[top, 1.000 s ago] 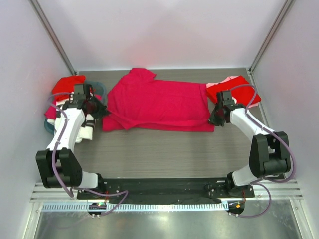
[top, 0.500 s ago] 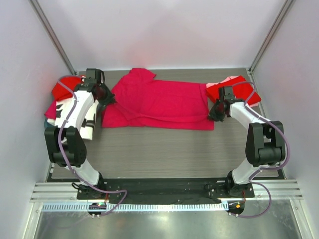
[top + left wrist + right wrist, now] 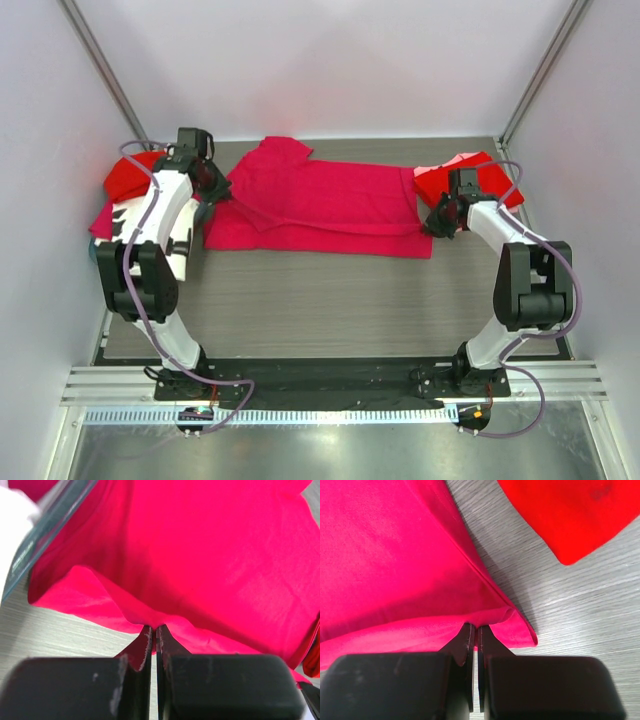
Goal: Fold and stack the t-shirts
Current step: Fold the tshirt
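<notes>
Grey wood-grain tabletop (image 3: pixel 320 300). Crimson shirt (image 3: pixel 330 205) spread flat across it; left pincer (image 3: pixel 153 628) and right pincer (image 3: pixel 473 626) each clamped on cloth at opposite ends, probably to fold one edge over.

Grey woodgrain table (image 3: pixel 330 300) w/ plain white walls (image 3: pixel 330 60), metal corner posts (image 3: pixel 105 75).

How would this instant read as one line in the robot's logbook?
step: folding | left tool: shut on crimson t-shirt, left side | right tool: shut on its right corner
</notes>
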Tool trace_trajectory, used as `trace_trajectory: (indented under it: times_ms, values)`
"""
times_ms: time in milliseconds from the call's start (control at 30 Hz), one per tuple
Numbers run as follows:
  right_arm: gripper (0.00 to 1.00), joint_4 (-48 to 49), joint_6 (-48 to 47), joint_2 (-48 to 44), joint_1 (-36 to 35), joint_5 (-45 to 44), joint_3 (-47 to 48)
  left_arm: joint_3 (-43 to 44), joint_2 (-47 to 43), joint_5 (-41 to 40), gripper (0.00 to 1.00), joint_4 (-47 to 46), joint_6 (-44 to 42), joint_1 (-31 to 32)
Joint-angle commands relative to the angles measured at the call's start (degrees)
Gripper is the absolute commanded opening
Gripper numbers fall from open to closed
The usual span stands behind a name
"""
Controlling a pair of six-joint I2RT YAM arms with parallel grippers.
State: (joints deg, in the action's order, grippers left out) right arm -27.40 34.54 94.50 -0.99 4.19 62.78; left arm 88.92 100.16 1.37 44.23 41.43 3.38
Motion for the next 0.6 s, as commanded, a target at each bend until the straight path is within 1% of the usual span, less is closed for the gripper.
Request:
trace_trajectory:
  times_ms: [0,233,567]
  values:
    - [0.01,1.4,-0.8,0.9,0.2,1.0,2.6,4.3,1.3,-2.8,0.0,0.9,-1.4,0.5]
    - [0.01,1.7,-0.9,2.1,0.3,1.6,3.7,10.4,6.3,-5.9,0.0,4.3,-3.2,2.3]
    - [0.01,2.5,-0.9,4.3,0.3,1.6,4.7,16.5,12.8,-7.0,0.0,6.9,-3.5,3.2]
